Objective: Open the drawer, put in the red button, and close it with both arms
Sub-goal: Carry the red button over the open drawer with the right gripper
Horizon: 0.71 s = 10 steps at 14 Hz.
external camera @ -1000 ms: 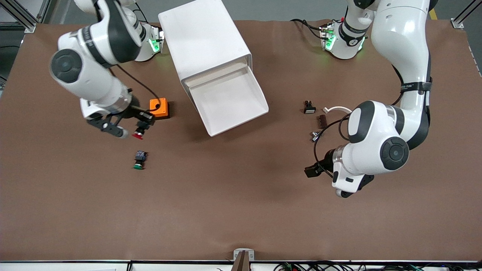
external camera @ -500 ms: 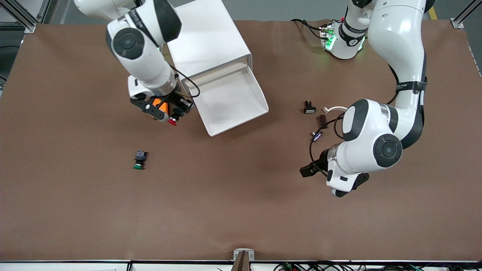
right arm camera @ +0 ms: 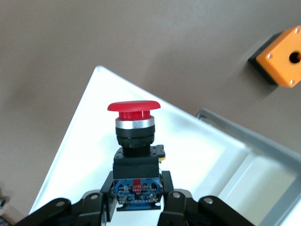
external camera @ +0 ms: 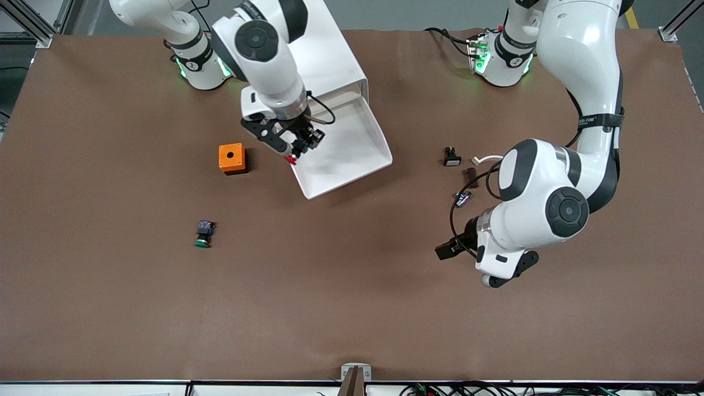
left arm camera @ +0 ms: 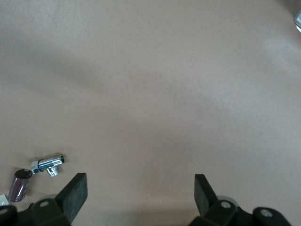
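Two white arms at the brown desk (external camera: 352,308), one white cabinet (external camera: 300,52) with its single drawer (external camera: 352,146) pulled wide open. The right gripper (external camera: 292,147) hangs over the drawer's edge toward the right arm's end, jaws clamped on the one red button (external camera: 290,159); the right wrist view shows it clearly, red button (right arm camera: 134,123) gripped by its black-and-blue body, red cap pointing away from the gripper, white drawer floor beneath it. One orange box (external camera: 231,158) with a hole sits on the desk beside the drawer, toward the right arm's end, and one green-capped button (external camera: 203,234) lies nearer the front camera than that box. The left gripper (left arm camera: 140,190) hovers over bare desk with its jaws spread wide and nothing between them. Near it, toward the left arm's end, four small parts: a black switch (external camera: 451,157), a white clip (external camera: 487,160), a dark brown piece (external camera: 470,175) and a little chrome fitting (left arm camera: 48,165)
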{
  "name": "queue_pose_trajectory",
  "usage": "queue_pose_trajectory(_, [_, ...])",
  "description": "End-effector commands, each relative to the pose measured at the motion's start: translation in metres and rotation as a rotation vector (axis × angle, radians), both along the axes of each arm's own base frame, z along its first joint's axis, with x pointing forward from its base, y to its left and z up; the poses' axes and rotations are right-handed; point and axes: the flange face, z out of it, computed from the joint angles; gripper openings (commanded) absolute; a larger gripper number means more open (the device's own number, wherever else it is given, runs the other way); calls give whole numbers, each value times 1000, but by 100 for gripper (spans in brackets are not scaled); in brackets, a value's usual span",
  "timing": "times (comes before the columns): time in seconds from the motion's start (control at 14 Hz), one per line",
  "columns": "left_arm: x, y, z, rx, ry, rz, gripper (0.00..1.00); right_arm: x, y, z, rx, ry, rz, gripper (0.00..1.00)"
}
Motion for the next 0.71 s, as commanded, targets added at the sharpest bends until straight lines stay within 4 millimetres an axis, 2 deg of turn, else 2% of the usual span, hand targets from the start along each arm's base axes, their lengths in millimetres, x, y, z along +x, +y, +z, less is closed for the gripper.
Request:
queue_pose_trajectory(0.0, [-3,10,10,23,-16,-4,100,-4,34,-15,-9,15,-44,0])
queue_pose_trajectory(0.21, [-6,2,10,48,-25,-27,100,-10,72,-39,-31,22,-60,0])
queue_pose_trajectory(0.64, [-8,-1,9,48,-24,-32,100,-19,86,-61,-33,21,-46,0])
